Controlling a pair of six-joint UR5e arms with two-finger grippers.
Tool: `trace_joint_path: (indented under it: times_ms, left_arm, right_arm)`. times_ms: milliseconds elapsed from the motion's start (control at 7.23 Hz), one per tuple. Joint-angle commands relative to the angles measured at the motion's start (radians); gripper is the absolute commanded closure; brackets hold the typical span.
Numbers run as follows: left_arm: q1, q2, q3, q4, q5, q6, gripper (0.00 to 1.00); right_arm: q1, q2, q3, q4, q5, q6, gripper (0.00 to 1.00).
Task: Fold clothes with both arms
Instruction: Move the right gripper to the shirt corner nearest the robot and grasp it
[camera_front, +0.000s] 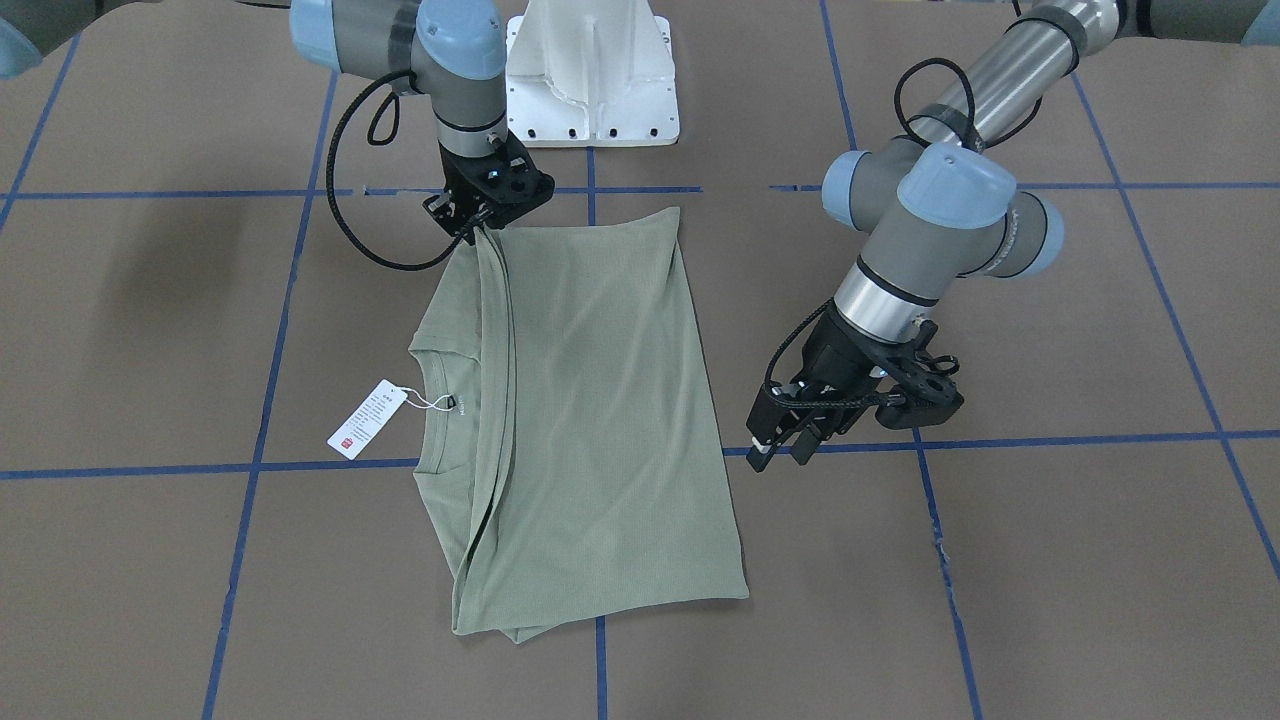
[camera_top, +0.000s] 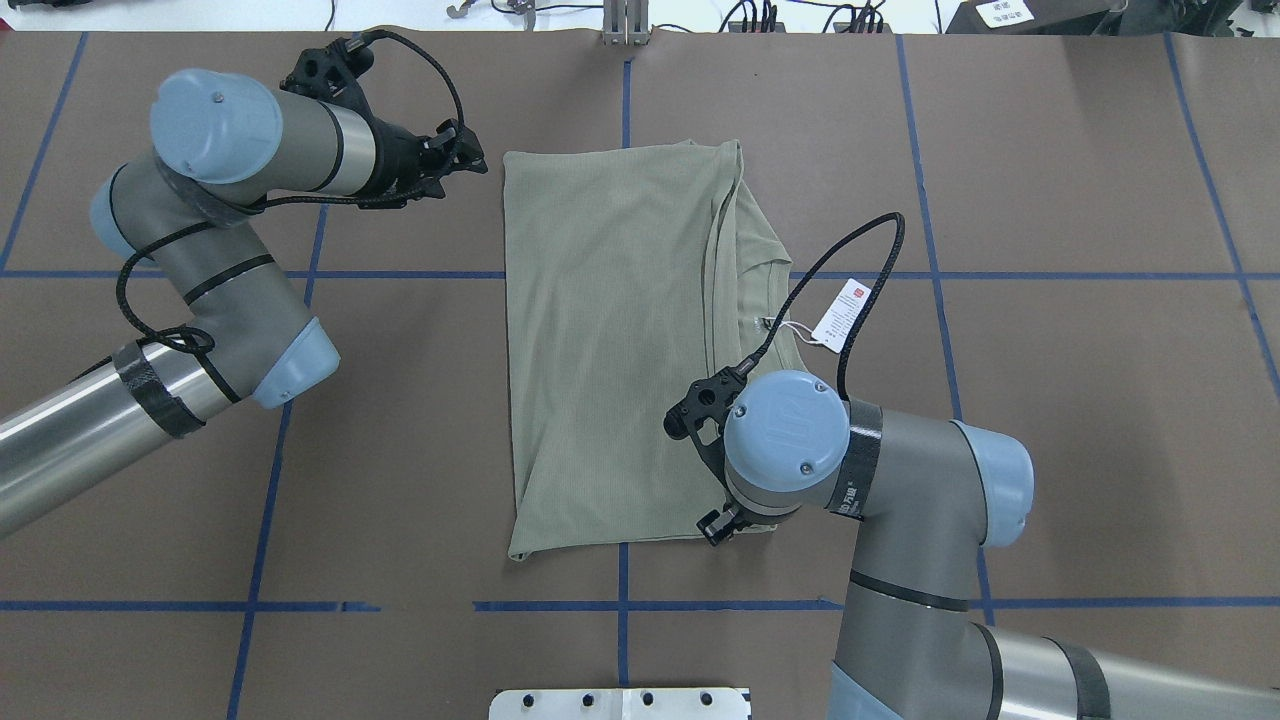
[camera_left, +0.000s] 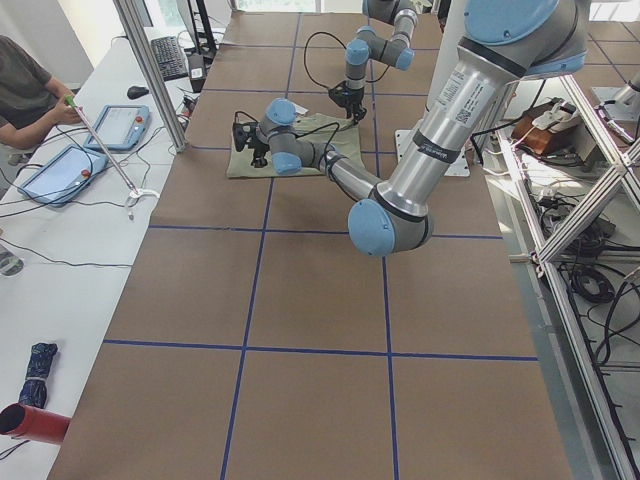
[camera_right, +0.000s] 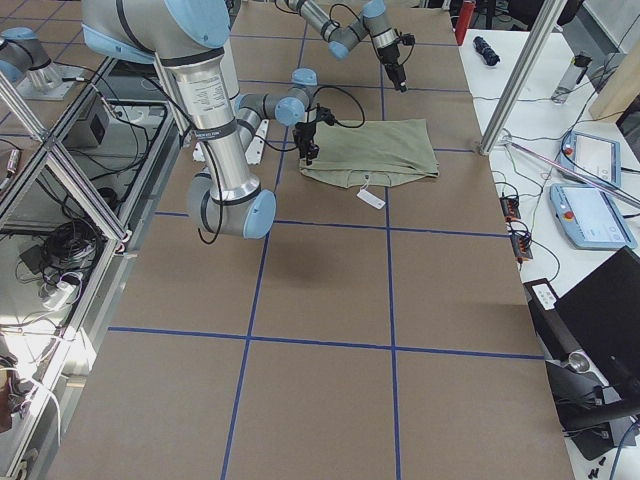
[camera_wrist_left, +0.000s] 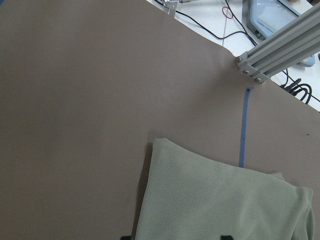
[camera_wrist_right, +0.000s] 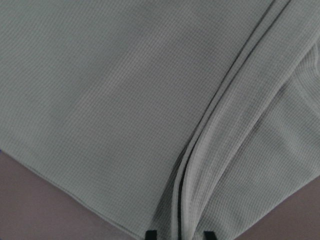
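Note:
The sage-green shirt (camera_front: 600, 400) lies folded lengthwise on the brown table, with its collar and white hang tag (camera_front: 367, 418) at one side. It also shows in the overhead view (camera_top: 610, 340). My right gripper (camera_front: 472, 232) is down at the shirt's corner nearest the robot. In the right wrist view its fingertips (camera_wrist_right: 150, 233) stand apart around the folded edge, still closing and not yet shut on the shirt (camera_wrist_right: 100, 100). My left gripper (camera_front: 782, 455) is open and empty. It hovers beside the shirt's far corner (camera_wrist_left: 220, 200), also seen from overhead (camera_top: 470, 160).
The white pedestal base (camera_front: 590, 70) stands at the robot's side of the table. Blue tape lines (camera_front: 1080, 438) grid the brown surface. An aluminium frame post (camera_wrist_left: 280, 45) and the operators' desk with tablets (camera_left: 120, 125) lie beyond the far edge.

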Motion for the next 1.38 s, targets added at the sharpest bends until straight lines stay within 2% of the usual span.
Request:
trace_joint_path:
  times_ms: [0, 276, 553, 829, 968, 1244]
  left_arm:
    - [0.0, 0.002, 0.0, 0.0, 0.0, 0.001, 0.34]
    - [0.0, 0.002, 0.0, 0.0, 0.0, 0.001, 0.33]
    - [0.0, 0.002, 0.0, 0.0, 0.002, 0.001, 0.33]
    - [0.0, 0.003, 0.0, 0.0, 0.002, 0.001, 0.33]
    - [0.0, 0.003, 0.0, 0.0, 0.002, 0.001, 0.33]
    - [0.0, 0.003, 0.0, 0.0, 0.002, 0.001, 0.33]
  right_arm:
    - [0.0, 0.0, -0.003, -0.001, -0.001, -0.008, 1.0]
    - [0.037, -0.014, 0.018, -0.004, 0.022, -0.02, 1.0]
    - [0.04, -0.115, 0.111, -0.004, 0.033, -0.007, 1.0]
    - [-0.09, -0.161, 0.139, -0.001, -0.017, 0.335, 1.0]
    - [-0.09, -0.148, 0.141, -0.001, -0.007, 0.348, 0.91]
    - [-0.051, -0.149, 0.136, -0.002, -0.001, 0.343, 0.51]
